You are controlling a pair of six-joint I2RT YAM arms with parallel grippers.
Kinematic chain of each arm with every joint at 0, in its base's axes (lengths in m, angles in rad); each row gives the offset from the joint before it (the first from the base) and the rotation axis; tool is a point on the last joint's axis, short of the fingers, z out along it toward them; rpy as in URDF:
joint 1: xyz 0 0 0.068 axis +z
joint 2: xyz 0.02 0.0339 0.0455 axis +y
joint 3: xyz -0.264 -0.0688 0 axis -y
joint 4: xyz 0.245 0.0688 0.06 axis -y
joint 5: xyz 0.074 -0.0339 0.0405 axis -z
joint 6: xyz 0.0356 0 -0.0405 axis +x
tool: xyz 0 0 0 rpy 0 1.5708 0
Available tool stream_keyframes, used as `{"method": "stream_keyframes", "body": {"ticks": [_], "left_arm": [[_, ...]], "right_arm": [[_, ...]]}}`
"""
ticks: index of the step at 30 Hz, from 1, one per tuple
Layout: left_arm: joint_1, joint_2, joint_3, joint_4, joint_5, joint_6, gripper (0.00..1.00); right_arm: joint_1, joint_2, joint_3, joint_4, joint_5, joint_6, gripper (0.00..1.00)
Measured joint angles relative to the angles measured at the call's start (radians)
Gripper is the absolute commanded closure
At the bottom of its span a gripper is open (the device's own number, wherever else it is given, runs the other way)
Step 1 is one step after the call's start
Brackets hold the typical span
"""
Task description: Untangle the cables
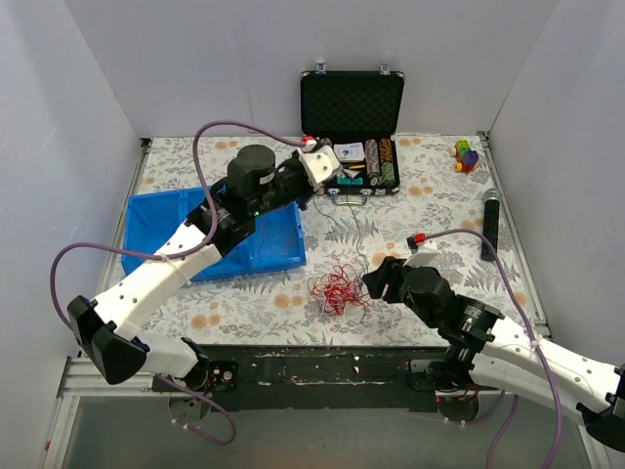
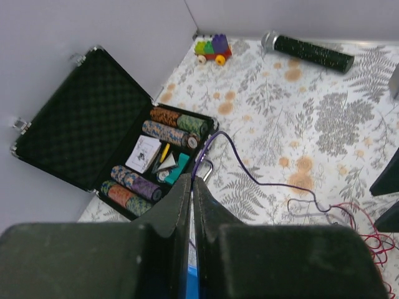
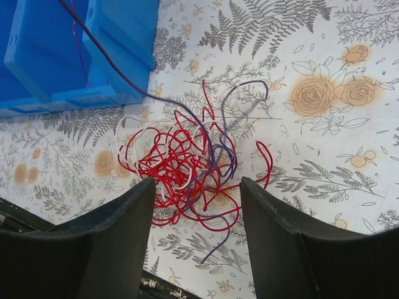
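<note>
The cables lie as a tangle (image 1: 337, 288) of mostly red wire with white and purple strands near the table's front middle; the right wrist view shows the tangle (image 3: 187, 168) close up. My left gripper (image 1: 314, 176) hovers by the front of the open case. Its jaws (image 2: 192, 179) are shut on a purple cable (image 2: 249, 177), which runs slack across the table to the tangle and crosses over the blue bin in the right wrist view (image 3: 112, 62). My right gripper (image 1: 374, 280) is open and empty, its fingers hovering above the tangle's right edge.
A blue bin (image 1: 283, 256) stands left of the tangle. An open black case of poker chips (image 1: 352, 103) sits at the back middle. A small coloured toy (image 1: 466, 154) and a black cylinder (image 1: 490, 225) lie at the right. White walls close in three sides.
</note>
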Motion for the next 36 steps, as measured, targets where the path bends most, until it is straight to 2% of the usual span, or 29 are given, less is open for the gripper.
{"method": "stream_keyframes", "body": {"ticks": [8,15,21,26,31,36], "left_arm": [[-0.012,-0.011,0.225,-0.095,0.005,-0.028,1.0],[-0.027,-0.011,0.417,-0.107,0.006,0.023,1.0],[-0.033,-0.027,0.456,-0.103,0.003,0.077,1.0],[-0.038,-0.034,0.457,-0.111,0.004,0.099,1.0],[-0.044,-0.019,0.52,-0.159,0.005,0.104,1.0],[-0.048,-0.003,0.633,-0.179,0.005,0.114,1.0]], "right_arm": [[-0.001,0.09,0.006,0.091,-0.002,-0.032,0.33],[-0.001,0.137,0.003,0.208,-0.039,-0.069,0.33],[-0.001,0.171,-0.018,0.274,-0.056,-0.084,0.32],[-0.001,0.206,-0.027,0.405,-0.066,-0.147,0.33],[-0.001,0.358,-0.028,0.562,-0.065,-0.215,0.41],[-0.001,0.499,-0.028,0.674,-0.066,-0.238,0.65]]}}
